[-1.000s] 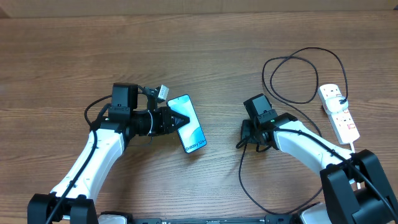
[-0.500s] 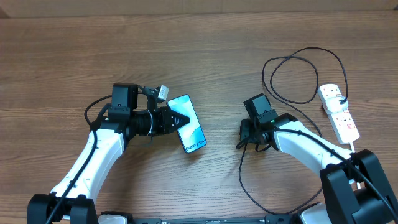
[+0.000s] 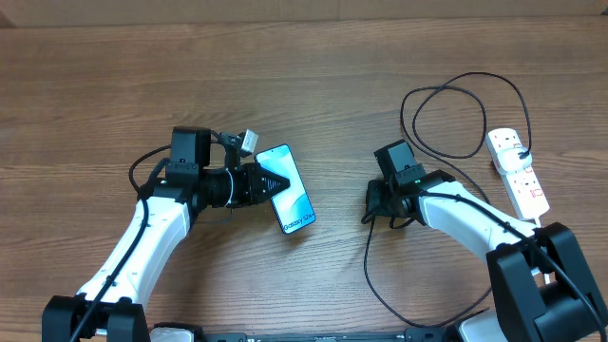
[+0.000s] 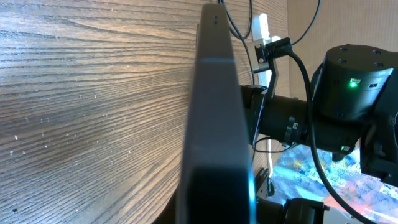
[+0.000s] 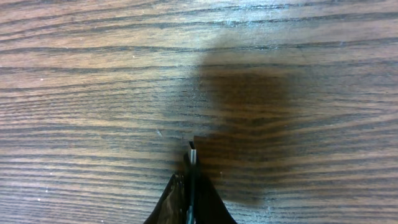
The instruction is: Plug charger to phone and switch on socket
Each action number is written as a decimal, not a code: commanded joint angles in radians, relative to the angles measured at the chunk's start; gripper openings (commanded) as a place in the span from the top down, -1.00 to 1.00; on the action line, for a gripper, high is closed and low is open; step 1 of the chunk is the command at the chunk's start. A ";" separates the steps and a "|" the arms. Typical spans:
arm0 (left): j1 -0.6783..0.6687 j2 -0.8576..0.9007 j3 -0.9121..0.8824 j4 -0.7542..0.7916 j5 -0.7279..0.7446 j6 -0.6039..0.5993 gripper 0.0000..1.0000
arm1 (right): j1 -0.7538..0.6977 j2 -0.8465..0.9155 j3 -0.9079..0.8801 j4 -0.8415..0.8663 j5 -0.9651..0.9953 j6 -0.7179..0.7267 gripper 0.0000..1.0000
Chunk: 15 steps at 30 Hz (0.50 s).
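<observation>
Charger (image 5: 193, 151) pinched by right arm (image 3: 465, 215) bent leftward

Phone (image 3: 288, 190), screen up, mid-table; black charger (image 3: 402, 112) loops beside white socket (image 3: 518, 171) at right.

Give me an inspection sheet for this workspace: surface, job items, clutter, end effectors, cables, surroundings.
Surface: wooden table, bare grain.
Job's things: phone screen facing up, gripped, nothing plugged into it; charger lying looped; socket at the right, switch position unreadable.
Clutter: nothing seen.
End effectors: left end effector shut on the phone's edge; right end effector shut on the charger's connector, metal tip protruding.
Cables: charger runs from the socket to the right end effector.
Surroundings: nothing seen.
</observation>
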 commanded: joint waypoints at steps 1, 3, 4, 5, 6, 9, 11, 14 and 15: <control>-0.003 0.000 0.008 0.004 0.021 0.019 0.91 | -0.003 0.071 -0.047 -0.026 -0.043 0.001 0.92; -0.003 0.000 0.009 0.005 0.021 0.019 0.91 | -0.003 0.070 -0.045 -0.026 -0.056 -0.014 0.92; -0.003 0.000 0.008 0.005 0.022 0.019 0.92 | -0.003 0.070 -0.043 -0.026 -0.075 -0.035 0.92; -0.003 0.000 0.009 0.005 0.028 0.019 0.91 | -0.003 0.070 -0.037 -0.030 -0.102 -0.064 0.92; -0.003 0.000 0.009 0.005 0.032 0.019 0.91 | -0.003 0.070 -0.027 -0.037 -0.134 -0.094 0.92; 0.000 0.000 0.009 0.013 0.051 0.019 0.92 | -0.003 0.065 0.026 -0.095 -0.287 -0.201 0.92; 0.007 0.000 0.009 0.038 0.101 0.019 0.92 | -0.004 0.055 0.058 -0.134 -0.438 -0.282 0.92; 0.038 0.000 0.009 0.092 0.242 0.019 0.92 | -0.005 0.024 0.077 -0.171 -0.720 -0.423 0.92; 0.055 0.000 0.009 0.111 0.297 0.020 0.91 | -0.005 0.012 0.077 -0.182 -0.799 -0.461 0.92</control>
